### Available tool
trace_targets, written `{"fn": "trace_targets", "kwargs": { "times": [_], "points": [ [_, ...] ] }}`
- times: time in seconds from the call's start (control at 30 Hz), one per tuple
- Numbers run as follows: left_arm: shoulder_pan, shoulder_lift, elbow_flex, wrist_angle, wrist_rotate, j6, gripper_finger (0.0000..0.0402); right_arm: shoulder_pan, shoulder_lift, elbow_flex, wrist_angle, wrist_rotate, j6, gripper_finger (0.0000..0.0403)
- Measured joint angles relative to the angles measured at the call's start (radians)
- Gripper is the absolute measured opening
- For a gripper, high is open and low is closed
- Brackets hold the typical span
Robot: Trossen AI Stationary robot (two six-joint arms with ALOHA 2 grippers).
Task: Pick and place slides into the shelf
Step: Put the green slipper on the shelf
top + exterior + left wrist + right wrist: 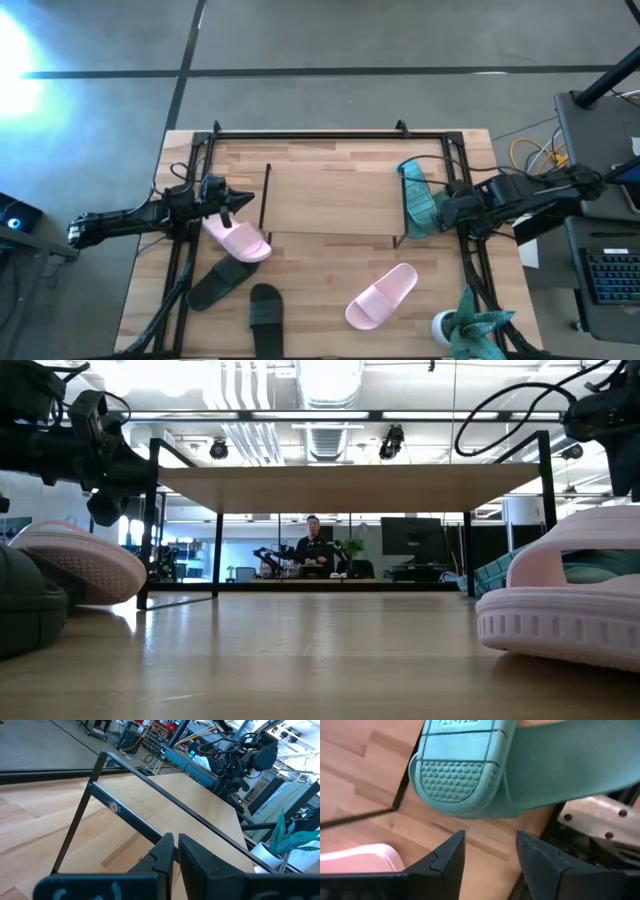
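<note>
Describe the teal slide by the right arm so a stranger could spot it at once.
Start at the shelf, the wood board on thin black rods mid-table. At its right end, just ahead of the right gripper, lies the teal slide. It is the only teal one there; the slides nearby are pink or black.

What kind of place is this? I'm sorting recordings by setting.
Probably a robotics lab or workshop: exposed ceiling ducts, a person at a workbench behind the table, monitors, and a laptop beside it.

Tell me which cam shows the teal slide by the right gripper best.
Right wrist view: the teal slide is large in the upper part of the frame, showing its dotted sole and strap. High view shows it small at the shelf's right end. Low view: only a sliver. Left wrist view: none.
</note>
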Motion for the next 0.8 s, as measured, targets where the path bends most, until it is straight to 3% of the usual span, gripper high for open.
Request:
{"fn": "trace_targets", "kwargs": {
  "times": [0.27, 0.53, 0.8],
  "points": [
    [0.000, 0.000, 0.000, 0.000, 0.000, 0.000, 0.0012, 0.000, -0.032, 0.000, 0.027, 0.031, 0.297, 0.0162],
    [0.000, 0.000, 0.000, 0.000, 0.000, 0.000, 0.0012, -0.001, -0.030, 0.062, 0.055, -0.003, 0.204, 0.0162],
    [0.000, 0.000, -0.001, 0.000, 0.000, 0.000, 0.0012, -0.062, -0.028, 0.191, 0.045, 0.134, 0.049, 0.0162]
  ]
}}
